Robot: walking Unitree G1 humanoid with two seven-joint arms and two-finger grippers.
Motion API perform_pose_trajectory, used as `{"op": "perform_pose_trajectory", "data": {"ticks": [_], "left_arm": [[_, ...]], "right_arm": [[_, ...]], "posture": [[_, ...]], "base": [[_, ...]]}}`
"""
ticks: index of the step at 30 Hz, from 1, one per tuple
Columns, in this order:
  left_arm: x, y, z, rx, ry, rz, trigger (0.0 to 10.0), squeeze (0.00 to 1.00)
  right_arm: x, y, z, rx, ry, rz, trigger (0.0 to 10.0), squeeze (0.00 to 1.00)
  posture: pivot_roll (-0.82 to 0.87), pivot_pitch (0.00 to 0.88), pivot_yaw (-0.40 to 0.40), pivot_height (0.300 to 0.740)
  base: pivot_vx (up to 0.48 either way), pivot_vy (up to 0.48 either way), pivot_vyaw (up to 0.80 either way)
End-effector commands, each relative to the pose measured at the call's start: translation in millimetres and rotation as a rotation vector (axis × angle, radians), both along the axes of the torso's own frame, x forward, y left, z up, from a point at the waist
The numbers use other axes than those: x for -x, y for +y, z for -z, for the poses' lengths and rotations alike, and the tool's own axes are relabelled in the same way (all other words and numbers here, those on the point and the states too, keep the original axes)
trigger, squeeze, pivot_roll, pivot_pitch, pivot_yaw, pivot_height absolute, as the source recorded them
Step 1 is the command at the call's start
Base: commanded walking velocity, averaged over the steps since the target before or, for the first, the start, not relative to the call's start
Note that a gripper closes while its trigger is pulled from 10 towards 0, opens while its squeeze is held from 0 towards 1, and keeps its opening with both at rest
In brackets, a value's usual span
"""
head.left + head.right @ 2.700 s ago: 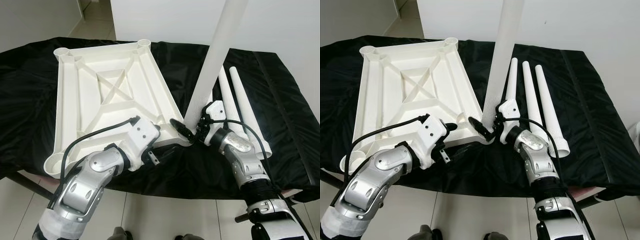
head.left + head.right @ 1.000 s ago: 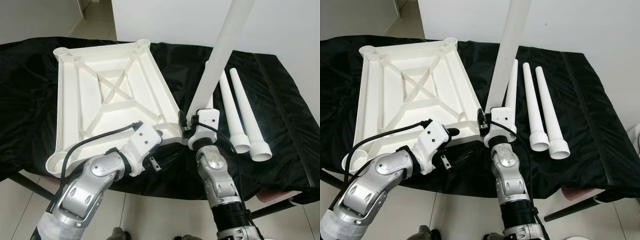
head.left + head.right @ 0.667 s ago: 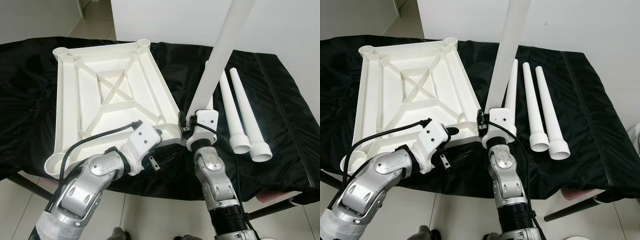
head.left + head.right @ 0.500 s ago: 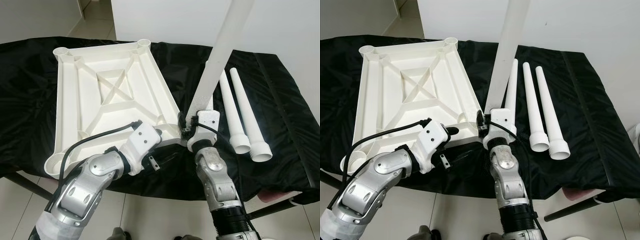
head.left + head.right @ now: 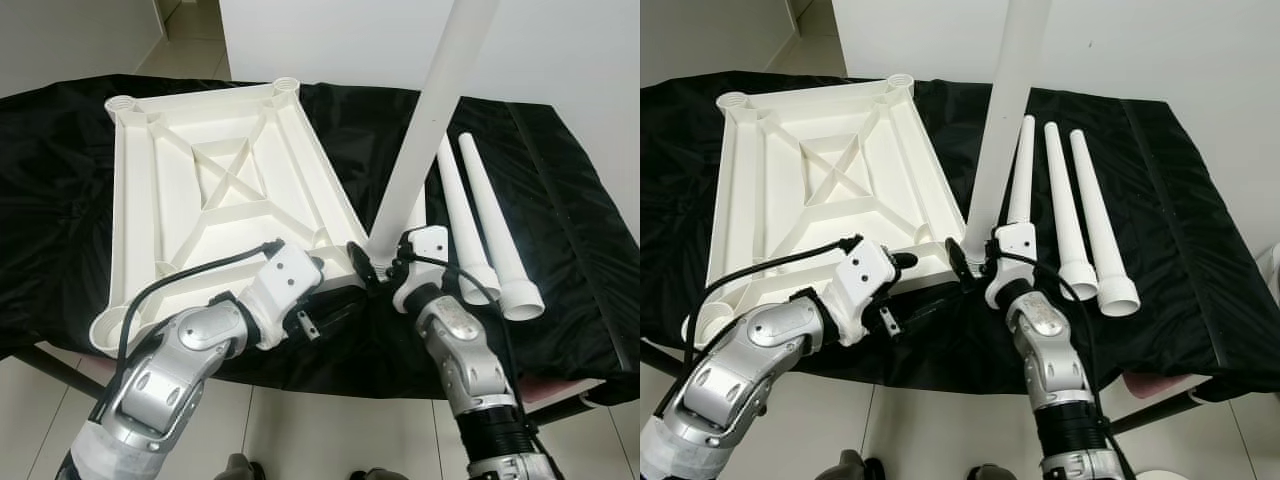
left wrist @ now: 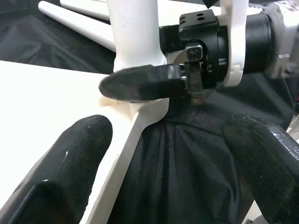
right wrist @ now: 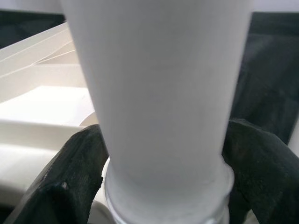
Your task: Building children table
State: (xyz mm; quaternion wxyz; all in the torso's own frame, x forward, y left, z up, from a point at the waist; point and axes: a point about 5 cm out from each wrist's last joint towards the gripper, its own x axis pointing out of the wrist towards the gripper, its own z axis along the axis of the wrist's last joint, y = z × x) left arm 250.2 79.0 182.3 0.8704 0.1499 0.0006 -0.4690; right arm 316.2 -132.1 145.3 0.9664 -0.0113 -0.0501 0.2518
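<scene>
The upright table leg (image 5: 432, 120) runs off the top edge — its upper end is cut off. The right pincer (image 5: 372, 266) and its housing hide the leg's foot at the tabletop (image 5: 215, 190) corner.

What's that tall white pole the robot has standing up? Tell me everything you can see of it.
The upright leg is a smooth, matte white tube, plastic by the look, slightly tapered. It leans a little and runs out past the picture's top. Its wider foot sits at the near right corner of the upturned tabletop, where a ringed collar shows. The right gripper stands open around it just above the foot, one black finger on each side. Three like legs lie beside it.
</scene>
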Motion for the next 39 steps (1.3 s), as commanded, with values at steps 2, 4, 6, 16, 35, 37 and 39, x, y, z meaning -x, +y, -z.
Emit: {"op": "perform_pose_trajectory", "data": {"ticks": [2,4,6,16,35,37,39], "left_arm": [[-0.5,-0.5,1,-0.003,0.007,0.027,10.0,0.00],[-0.8,-1.0,0,-0.003,0.008,0.028,10.0,0.00],[-0.8,-1.6,0,-0.002,0.008,0.030,10.0,0.00],[-1.4,-1.2,-1,-0.014,0.009,0.045,10.0,0.00],[-0.6,0.9,-1,-0.026,0.016,0.045,10.0,0.00],[-0.2,0.7,-1,-0.027,0.015,0.047,10.0,0.00],[-0.1,-0.3,0,-0.029,0.012,0.050,10.0,0.00]], "right_arm": [[-2.0,-0.3,-1,0.017,-0.026,-0.083,10.0,0.00],[-5.0,-2.5,-3,0.041,-0.046,-0.131,10.0,0.00],[-7.7,-3.5,-6,0.062,-0.066,-0.168,10.0,0.00],[-27.9,-3.3,-17,0.156,-0.091,-0.293,10.0,0.00],[-39.5,-18.3,-11,0.174,-0.052,-0.284,10.0,0.00],[-39.3,-17.8,-10,0.159,-0.047,-0.280,10.0,0.00],[-38.2,-16.1,-6,0.148,-0.037,-0.262,10.0,0.00]], "posture": [[-0.11,0.119,0.045,0.740],[-0.11,0.118,0.048,0.740],[-0.11,0.118,0.049,0.740],[-0.10,0.117,0.063,0.740],[-0.09,0.116,0.057,0.740],[-0.09,0.108,0.053,0.740],[-0.09,0.100,0.051,0.740]], "base": [[0.000,0.000,0.00],[0.000,0.000,0.00],[0.000,0.000,0.00],[0.000,0.000,0.00],[0.000,0.000,0.00],[0.000,0.000,0.00],[0.000,0.000,0.00]]}}
